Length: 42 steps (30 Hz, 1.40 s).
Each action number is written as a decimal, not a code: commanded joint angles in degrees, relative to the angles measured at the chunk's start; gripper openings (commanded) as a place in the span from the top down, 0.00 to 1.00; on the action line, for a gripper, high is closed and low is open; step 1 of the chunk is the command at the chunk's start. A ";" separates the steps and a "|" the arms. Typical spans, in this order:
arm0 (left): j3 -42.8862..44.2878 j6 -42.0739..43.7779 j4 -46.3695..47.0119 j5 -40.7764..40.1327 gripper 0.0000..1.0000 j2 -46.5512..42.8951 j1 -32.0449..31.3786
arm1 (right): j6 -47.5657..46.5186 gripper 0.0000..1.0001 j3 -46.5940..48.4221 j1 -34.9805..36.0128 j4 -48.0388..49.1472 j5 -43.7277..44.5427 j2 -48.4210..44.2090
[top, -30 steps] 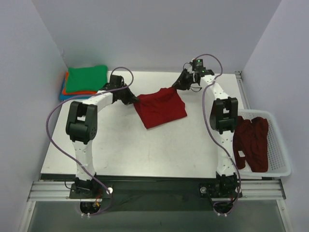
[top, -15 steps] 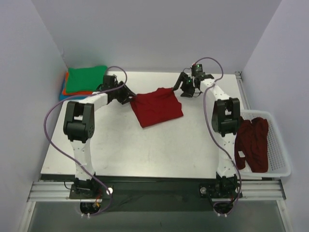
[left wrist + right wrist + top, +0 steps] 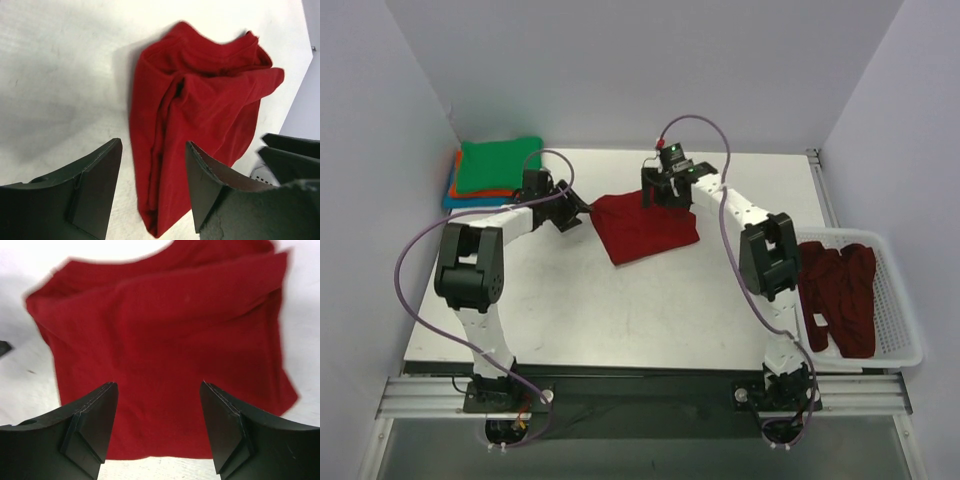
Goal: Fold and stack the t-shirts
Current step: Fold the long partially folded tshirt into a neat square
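- Top: red t-shirt (image 3: 645, 225) lies roughly folded in middle of surface (image 3: 620, 310); folded stack (image 3: 498, 168) at far-left corner; dark red shirts (image 3: 840, 295) wait in basket (image 3: 908, 330), so task is partly done.
- L wrist: left end effector (image 3: 152, 145) wide open, empty, at shirt's edge.
- R wrist: right end effector (image 3: 157, 385) wide open, empty, over shirt.
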 commanded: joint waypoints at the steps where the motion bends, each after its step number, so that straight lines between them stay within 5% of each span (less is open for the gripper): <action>1: -2.80 0.19 3.33 -0.20 0.36 -5.62 0.19 | -2.32 0.33 0.14 1.26 -6.52 3.70 3.83; 10: -10.62 -1.57 5.35 0.60 0.36 -12.30 -0.34 | 1.36 0.34 -9.34 6.36 -9.07 7.31 2.87; 26: -28.56 0.18 0.61 -6.34 0.36 -28.04 -9.65 | 14.11 0.35 -49.78 23.76 -1.87 10.56 -21.65; 36: -29.88 2.47 -4.49 -11.27 0.47 -33.76 -14.14 | 18.69 0.35 -49.62 24.30 -1.86 15.57 -35.45; 42: -27.34 2.99 -6.95 -14.34 0.48 -32.45 -16.69 | 17.55 0.35 -47.07 17.72 -2.13 16.81 -40.99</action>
